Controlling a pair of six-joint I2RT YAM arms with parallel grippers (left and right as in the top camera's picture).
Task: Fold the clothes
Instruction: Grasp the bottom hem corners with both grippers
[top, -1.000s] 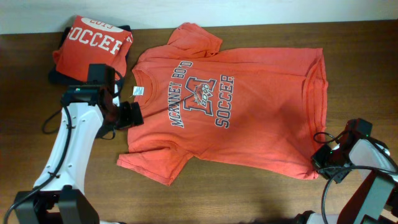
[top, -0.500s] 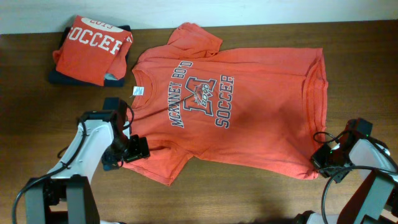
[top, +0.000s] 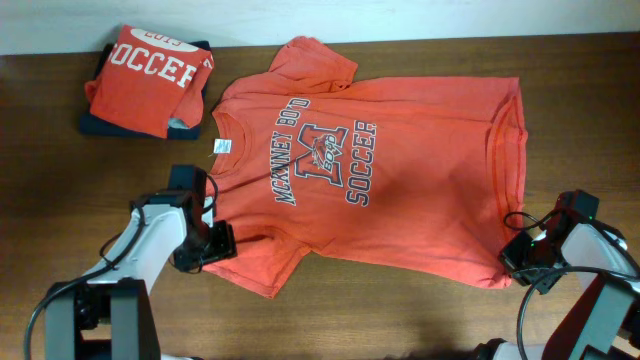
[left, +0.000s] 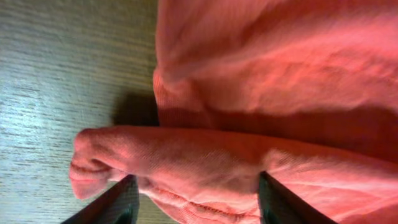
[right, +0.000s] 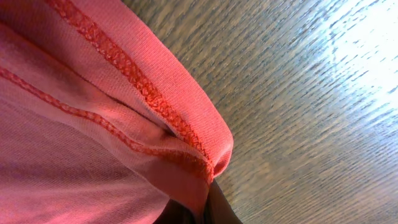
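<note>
An orange-red T-shirt (top: 400, 170) lies spread flat on the wooden table, neck to the left, "SOCCER" lettering up. My left gripper (top: 222, 243) is at the near sleeve; in the left wrist view its jaws (left: 196, 179) stand apart, with a raised fold of the sleeve (left: 186, 152) bunched between the two fingers. At the near right corner of the hem sits my right gripper (top: 512, 262). It is shut (right: 208, 202) on the stitched hem (right: 143, 87), which is pinched but not lifted off the wood.
A folded orange-red T-shirt (top: 150, 70) with white "SOCCER" lettering rests on a dark folded garment (top: 100, 125) at the back left. Bare wood table (top: 60, 220) surrounds the spread shirt. The table's far edge meets a pale wall (top: 400, 15).
My left arm has swung from the collar down toward the near sleeve, and its jaws have narrowed around the sleeve fold. The right gripper has stayed at the hem corner.
</note>
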